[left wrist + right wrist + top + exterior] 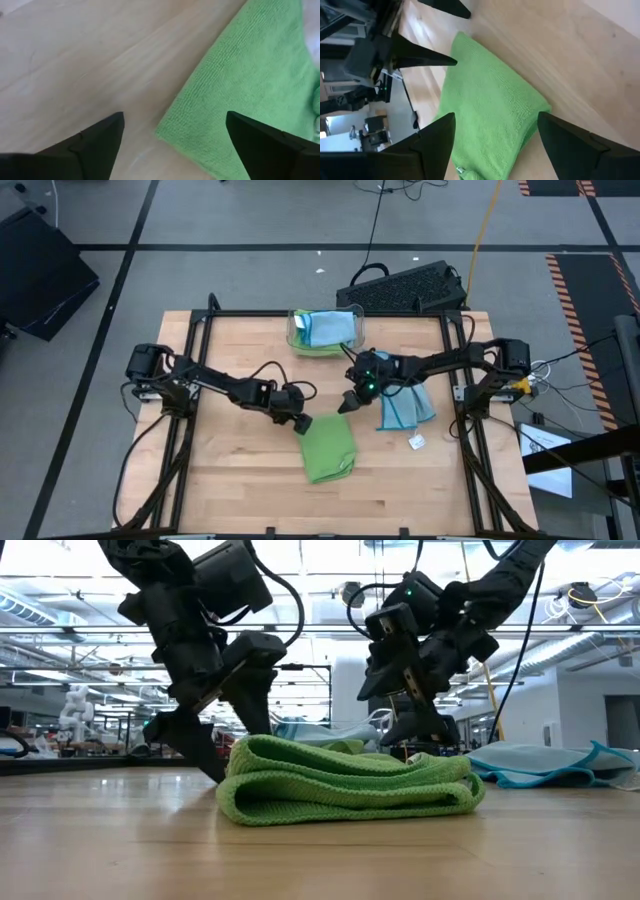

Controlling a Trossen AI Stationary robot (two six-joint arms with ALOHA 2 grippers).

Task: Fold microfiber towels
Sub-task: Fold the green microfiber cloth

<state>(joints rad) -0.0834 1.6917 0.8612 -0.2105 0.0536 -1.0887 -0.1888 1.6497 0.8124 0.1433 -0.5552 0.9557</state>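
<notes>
On the left of the wooden table point(230, 470), the left arm reaches in from its mount toward the centre, and the left gripper point(299, 423) sits low at the upper left corner of the folded lime green towel point(328, 450). Its jaws stand wide apart and hold nothing; in the left wrist view the two dark fingers point(100, 137) frame bare wood and the towel's corner point(240, 100), with the cloth lying free between and beyond them. The green towel rests flat near the middle of the table, doubled over into a thick bundle whose rounded fold shows plainly in the low view point(345, 788). Just right of the towel's upper edge, the right gripper point(349, 402) hangs over the table, close to the towel, its jaws also spread wide and empty; the right wrist view shows its fingers point(432, 137) on either side of the green cloth point(485, 110) without pinching it. Behind, at the far edge of the table, a clear plastic bin point(325, 332) holds light blue and green cloths. Farther right, under the right arm, a light blue towel point(405, 408) lies spread loosely on the wood, a small white tag point(416, 442) on the table just beside it.
</notes>
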